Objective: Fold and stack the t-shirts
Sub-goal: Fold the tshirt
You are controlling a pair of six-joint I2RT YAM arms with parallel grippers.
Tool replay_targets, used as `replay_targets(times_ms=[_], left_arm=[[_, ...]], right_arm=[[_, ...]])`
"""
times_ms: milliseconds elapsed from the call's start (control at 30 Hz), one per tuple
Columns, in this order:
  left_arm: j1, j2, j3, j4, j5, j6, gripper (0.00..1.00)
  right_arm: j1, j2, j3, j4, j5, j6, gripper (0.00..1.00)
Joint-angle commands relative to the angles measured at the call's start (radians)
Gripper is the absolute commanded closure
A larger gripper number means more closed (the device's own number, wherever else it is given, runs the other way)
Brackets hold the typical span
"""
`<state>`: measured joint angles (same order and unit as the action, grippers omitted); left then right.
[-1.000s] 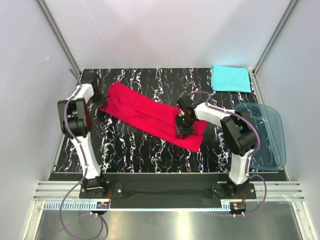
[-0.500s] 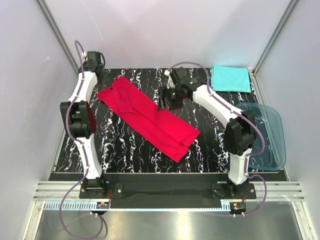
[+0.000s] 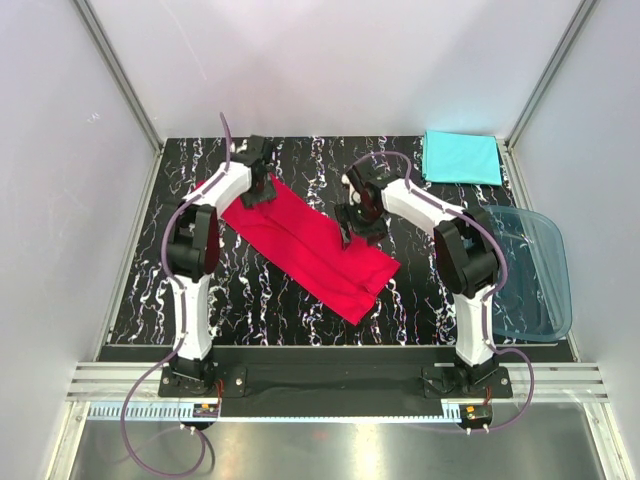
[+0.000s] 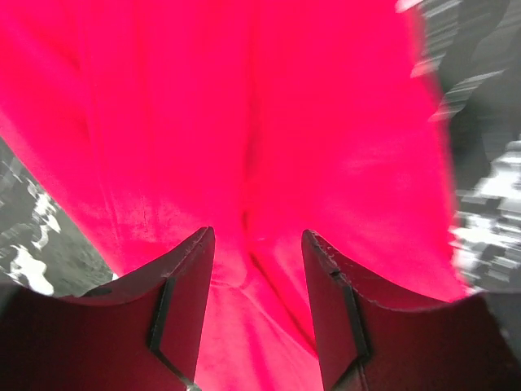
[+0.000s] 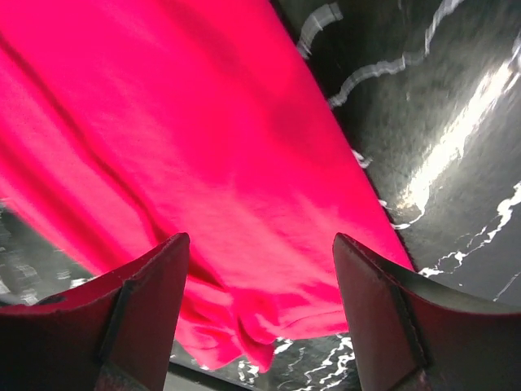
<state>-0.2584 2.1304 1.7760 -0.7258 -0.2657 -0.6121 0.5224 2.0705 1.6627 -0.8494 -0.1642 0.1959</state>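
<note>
The red shirt point(image 3: 305, 240) is soft matt cloth, lightly creased. The cyan shirt point(image 3: 461, 157) is the same plain cloth and lies smoother. My table point(image 3: 250, 290) is black with white veins like marble, glossy enough to throw glare. The tub point(image 3: 545, 270) is smooth translucent blue plastic. The rail point(image 3: 330, 380) by my bases is brushed metal. My fingers point(image 4: 183, 301) are dark and smooth, with a faint sheen.

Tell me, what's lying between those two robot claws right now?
The red t-shirt. In the top view it stretches across the table from below the left gripper to below the right gripper.
</note>
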Motion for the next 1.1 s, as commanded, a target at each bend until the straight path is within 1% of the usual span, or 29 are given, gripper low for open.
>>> replay_targets(times_ms=[0, 33, 133, 200, 267, 333, 400, 433, 467, 500, 533, 567, 600, 633, 667, 700, 767, 833, 867, 933, 967, 1033, 1067], left_arm=[[0.01, 0.048, 0.002, 0.003, 0.012, -0.11, 0.48], [0.01, 0.068, 0.008, 0.003, 0.022, -0.107, 0.48], [0.011, 0.16, 0.11, -0.029, 0.06, -0.091, 0.48], [0.01, 0.21, 0.14, -0.032, 0.095, -0.063, 0.49], [0.01, 0.25, 0.181, -0.038, 0.123, -0.043, 0.49], [0.01, 0.266, 0.197, -0.026, 0.149, -0.009, 0.49], [0.01, 0.29, 0.212, -0.001, 0.203, 0.024, 0.5], [0.01, 0.304, 0.244, 0.005, 0.227, 0.038, 0.5], [0.008, 0.337, 0.269, 0.006, 0.29, 0.054, 0.5], [0.004, 0.358, 0.298, 0.014, 0.336, 0.089, 0.5], [-0.001, 0.381, 0.362, 0.022, 0.383, 0.107, 0.5], [-0.007, 0.422, 0.403, 0.016, 0.413, 0.124, 0.5], [-0.024, 0.439, 0.44, 0.008, 0.457, 0.149, 0.5], [-0.036, 0.451, 0.498, 0.005, 0.468, 0.203, 0.5], [-0.05, 0.459, 0.517, 0.003, 0.471, 0.231, 0.5], [-0.07, 0.456, 0.529, 0.012, 0.491, 0.283, 0.5], [-0.091, 0.415, 0.536, 0.019, 0.485, 0.317, 0.48], [-0.094, 0.358, 0.49, 0.025, 0.453, 0.328, 0.48], [-0.094, 0.28, 0.467, 0.031, 0.416, 0.324, 0.47], [-0.094, 0.194, 0.409, 0.035, 0.381, 0.325, 0.46], [-0.094, 0.107, 0.393, 0.032, 0.352, 0.327, 0.46], [-0.094, 0.022, 0.353, -0.006, 0.321, 0.305, 0.46], [-0.094, -0.065, 0.333, -0.021, 0.312, 0.296, 0.46]], right_arm=[[0.008, -0.013, -0.084, 0.056, 0.06, -0.012, 0.22], [0.008, -0.018, -0.104, 0.067, 0.072, -0.007, 0.23], [0.008, -0.042, -0.178, 0.093, 0.121, 0.032, 0.24], [0.008, -0.055, -0.227, 0.087, 0.16, 0.057, 0.25], [0.008, -0.065, -0.28, 0.082, 0.21, 0.12, 0.26], [0.011, -0.072, -0.32, 0.073, 0.219, 0.169, 0.31], [0.016, -0.095, -0.394, 0.076, 0.192, 0.253, 0.34], [0.021, -0.127, -0.427, 0.085, 0.134, 0.31, 0.35], [0.036, -0.147, -0.502, 0.101, 0.096, 0.342, 0.36], [0.045, -0.17, -0.547, 0.152, 0.051, 0.373, 0.35], [0.059, -0.197, -0.591, 0.183, -0.034, 0.431, 0.36], [0.101, -0.254, -0.666, 0.215, -0.067, 0.459, 0.36], [0.12, -0.28, -0.697, 0.27, -0.096, 0.482, 0.36], [0.137, -0.306, -0.722, 0.3, -0.13, 0.516, 0.36], [0.151, -0.353, -0.76, 0.324, -0.182, 0.53, 0.35], [0.172, -0.375, -0.77, 0.354, -0.193, 0.54, 0.35], [0.177, -0.432, -0.779, 0.372, -0.212, 0.556, 0.34], [0.176, -0.463, -0.761, 0.337, -0.166, 0.537, 0.33], [0.179, -0.481, -0.724, 0.316, -0.105, 0.495, 0.32], [0.177, -0.492, -0.686, 0.244, -0.022, 0.43, 0.29], [0.176, -0.5, -0.652, 0.222, -0.005, 0.413, 0.28], [0.177, -0.515, -0.632, 0.185, 0.009, 0.378, 0.27], [0.177, -0.521, -0.629, 0.185, 0.008, 0.372, 0.26]])
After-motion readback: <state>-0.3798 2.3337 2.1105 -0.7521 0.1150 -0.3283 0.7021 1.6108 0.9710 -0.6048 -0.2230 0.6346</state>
